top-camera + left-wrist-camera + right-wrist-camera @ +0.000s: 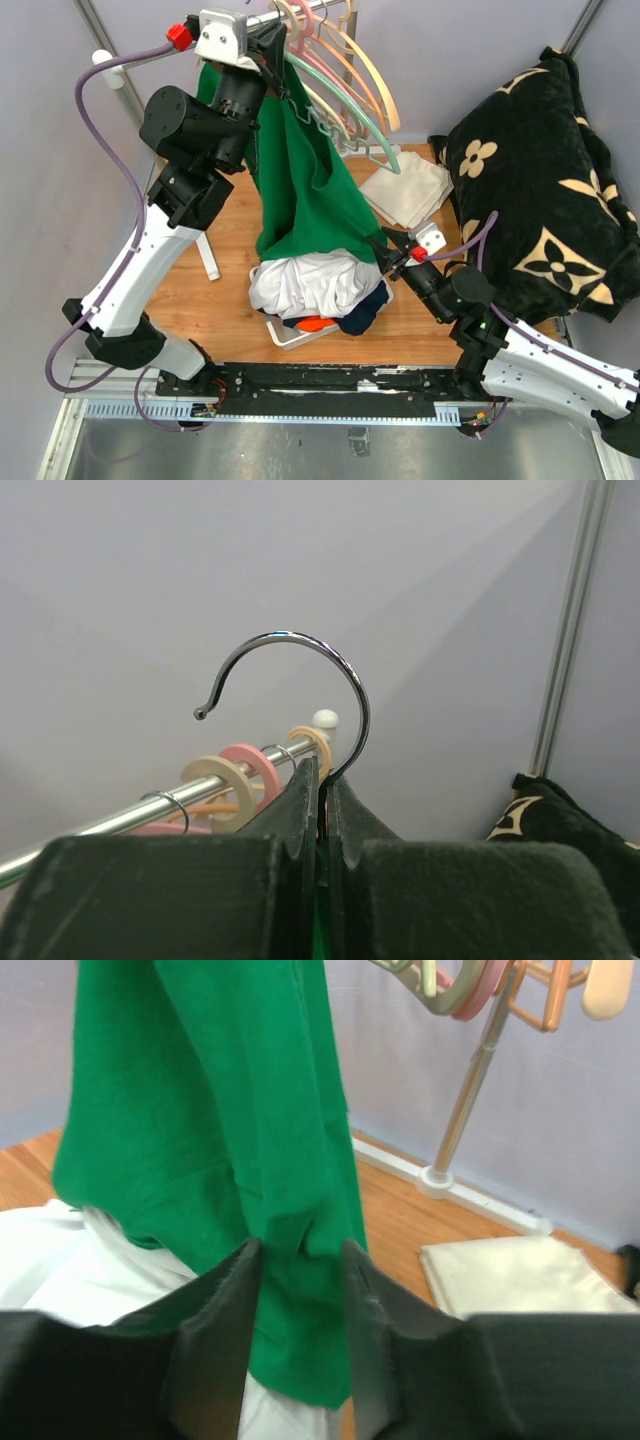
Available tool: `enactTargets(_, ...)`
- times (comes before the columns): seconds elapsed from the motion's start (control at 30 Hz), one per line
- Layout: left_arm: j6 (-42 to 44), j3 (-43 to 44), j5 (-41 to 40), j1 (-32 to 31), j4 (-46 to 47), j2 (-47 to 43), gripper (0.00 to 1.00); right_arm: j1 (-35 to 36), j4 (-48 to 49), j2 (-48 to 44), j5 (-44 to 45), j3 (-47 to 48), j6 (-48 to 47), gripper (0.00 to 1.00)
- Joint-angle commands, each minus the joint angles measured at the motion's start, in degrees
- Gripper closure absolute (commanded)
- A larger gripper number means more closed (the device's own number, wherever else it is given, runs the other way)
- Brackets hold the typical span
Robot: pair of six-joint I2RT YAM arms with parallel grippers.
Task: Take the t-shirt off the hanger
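Top view, left side: the left gripper (pixel 322 810) is raised high at the back of the table (pixel 195 300). Its fingers (pixel 290 825) are clenched on the neck of a hanger, just under the chrome hook (pixel 285 634). The hook is lifted free above the rail (pixel 90 832).

Centre: a green t-shirt (pixel 305 170) hangs from that hanger in a long, narrow drape. Its hem reaches down to a pile (pixel 305 280) of white and dark clothes in a white tray (pixel 285 335).

Right of centre: the right gripper (pixel 300 1255) is low at the shirt's lower edge. Its fingers (pixel 215 1340) stand part-closed on either side of a puckered fold. They are opening, not pinching the cloth.

Further right lies a folded cream cloth (pixel 410 190), then a black floral blanket (pixel 540 170).

The shirt looks light, soft and limp, so it will stretch and bunch rather than slide as one piece. It will likely catch at the neck opening on the hanger's shoulders. A firm pinch through a gathered fold near the hem should hold. The pull should probably run downward and away from the steady hanger.
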Motion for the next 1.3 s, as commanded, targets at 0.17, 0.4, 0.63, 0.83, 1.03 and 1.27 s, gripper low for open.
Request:
enactTargets(0.17,0.9,-10.5,5.9,0.5,7.8,-7.0,1.00,-1.4,-4.4,-4.9,1.5,5.0,-6.1,0.41)
enactTargets(0.4,0.0,-20.3,4.5,0.4,10.0,-10.8,1.00,-1.4,-7.8,-10.2,-0.8,10.3,-10.8,0.39)
enactTargets(0.63,-0.2,-26.3,2.6,0.3,11.8,-12.7,1.00,-1.4,-8.3,-12.0,-5.9,15.5,-11.0,0.39)
enactTargets(0.83,-0.8,-29.5,2.4,-0.5,12.6,-13.0,1.00,-1.4,-7.6,-8.5,-12.3,19.4,-9.3,0.38)
enactTargets(1.03,-1.4,-32.2,2.3,-1.8,13.4,-13.7,1.00,-1.3,-7.4,-1.5,-15.3,22.5,-6.3,0.38)
enactTargets(1.27,-1.3,-33.0,1.9,-3.1,13.6,-14.0,0.99,-1.4,-5.2,4.0,-14.4,23.4,-3.9,0.40)
